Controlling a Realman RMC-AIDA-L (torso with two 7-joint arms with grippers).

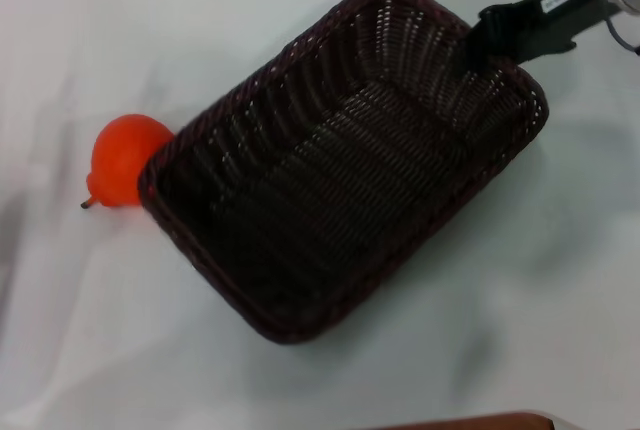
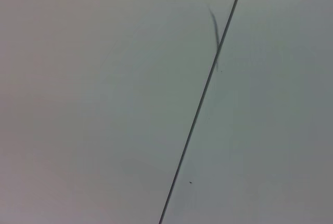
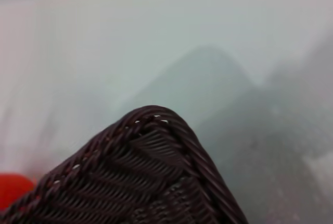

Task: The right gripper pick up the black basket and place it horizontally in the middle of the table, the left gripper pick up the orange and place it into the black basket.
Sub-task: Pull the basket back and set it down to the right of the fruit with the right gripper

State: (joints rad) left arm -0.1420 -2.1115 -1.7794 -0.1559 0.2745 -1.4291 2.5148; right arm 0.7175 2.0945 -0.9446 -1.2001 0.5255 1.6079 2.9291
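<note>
Wicker fills the middle of the surface: the black basket lies diagonally, open side up. Its far right corner is pinched by the right claw, 1 finger reaching inside the rim. Touching the basket's left corner sits the orange, stem outward. No left claw shows anywhere.

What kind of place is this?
Probably a robot test bench: a plain pale tabletop holding only a dark woven wicker basket and a small orange fruit, with a black right gripper at the basket's rim.
</note>
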